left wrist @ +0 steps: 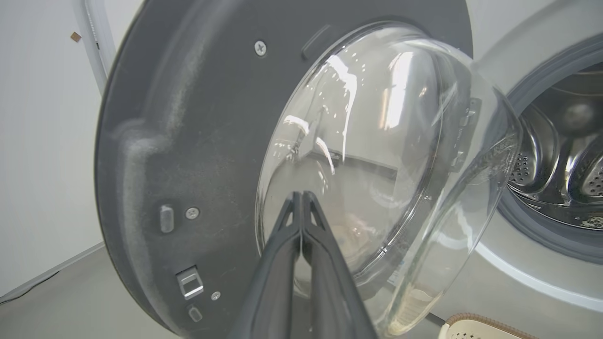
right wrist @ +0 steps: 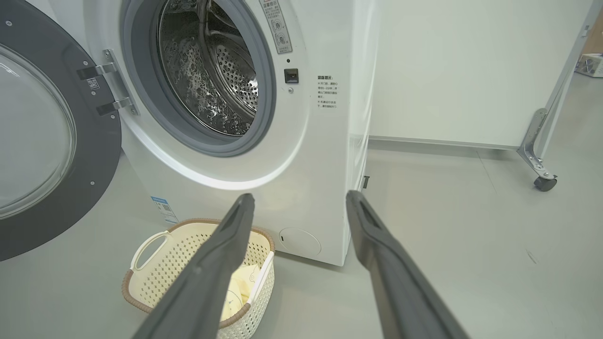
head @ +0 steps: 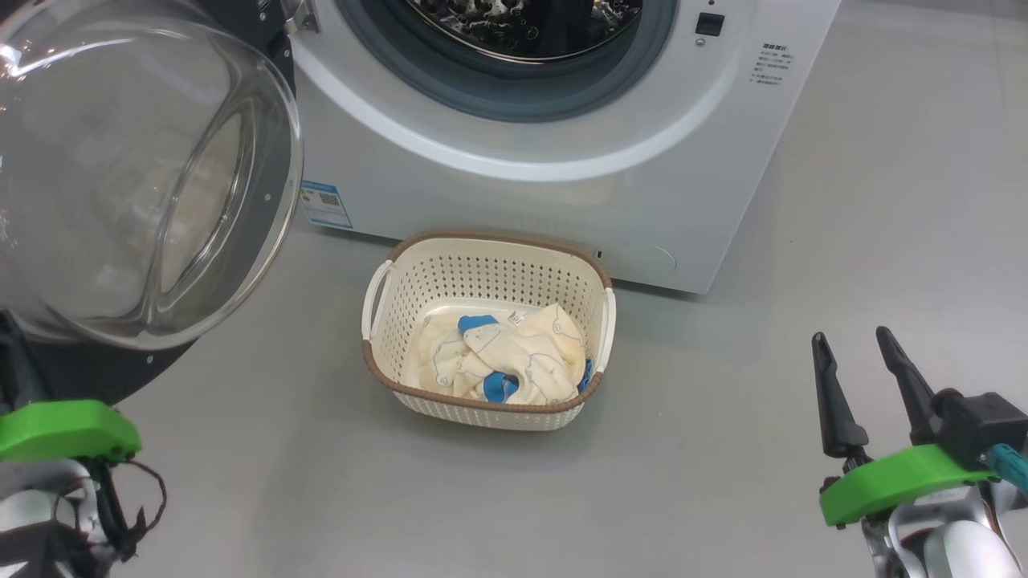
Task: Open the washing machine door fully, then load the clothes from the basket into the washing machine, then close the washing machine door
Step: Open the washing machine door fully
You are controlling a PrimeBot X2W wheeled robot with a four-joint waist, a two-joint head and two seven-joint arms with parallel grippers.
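The washing machine (head: 562,193) stands at the top of the head view with its steel drum (right wrist: 212,70) exposed. Its door (head: 136,177) is swung out to the left, glass bowl facing me. The basket (head: 490,238) sits on the floor in front of the machine, and the cream clothes (head: 514,353) with blue patches lie in it. In the left wrist view my left gripper (left wrist: 301,194) is shut and empty, its tips close to the inside of the door (left wrist: 188,141). Lower right of the basket (right wrist: 188,245), my right gripper (head: 851,335) is open and empty above the floor.
Grey floor (head: 763,385) spreads around the basket and to the machine's right. A white partition stands behind, with a metal foot on a castor (right wrist: 541,176) at the right. The swung-out door fills the room on the left, next to my left arm's green mount (head: 64,429).
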